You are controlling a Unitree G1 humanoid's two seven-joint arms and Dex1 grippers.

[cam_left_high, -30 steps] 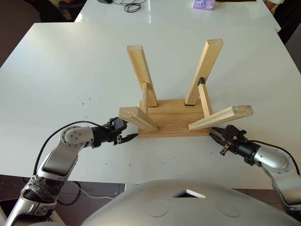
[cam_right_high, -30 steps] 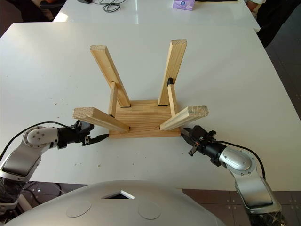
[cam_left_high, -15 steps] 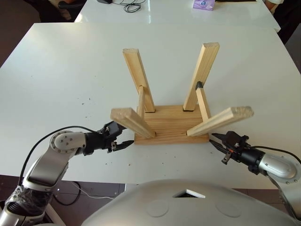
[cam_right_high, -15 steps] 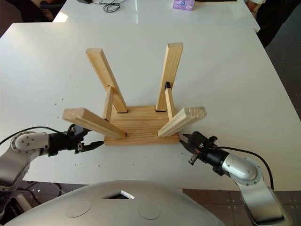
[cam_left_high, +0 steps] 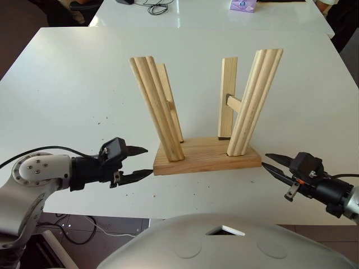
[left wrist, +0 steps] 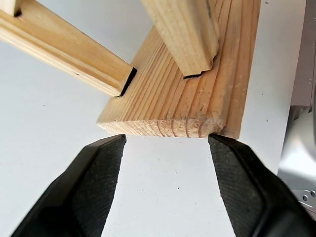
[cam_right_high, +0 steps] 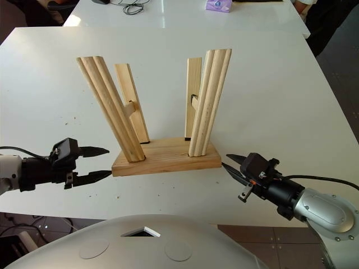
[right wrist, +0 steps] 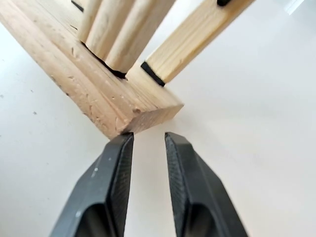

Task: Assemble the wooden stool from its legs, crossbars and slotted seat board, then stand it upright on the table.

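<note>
Left hand (cam_left_high: 147, 161) and right hand (cam_left_high: 268, 162) flank the seat board (cam_left_high: 207, 158), jaws apart and empty. Legs (cam_left_high: 158, 106) and crossbars (cam_left_high: 238, 103) appear seated in it; you have yet to turn the assembly onto its legs.

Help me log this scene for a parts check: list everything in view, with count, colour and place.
seat board: one, pale wood, tilted at the table's middle, near edge raised
legs: four, pale wood, slotted into the board, pointing up
crossbars: two, pale wood, one joining each side's pair of legs
table: one, white, under the stool parts
second table: one, white, behind
cables: dark bundle, on the second table
box: one, purple, on the second table
left tool: black, open, at the board's left end
right tool: black, open, at the board's right end
</note>
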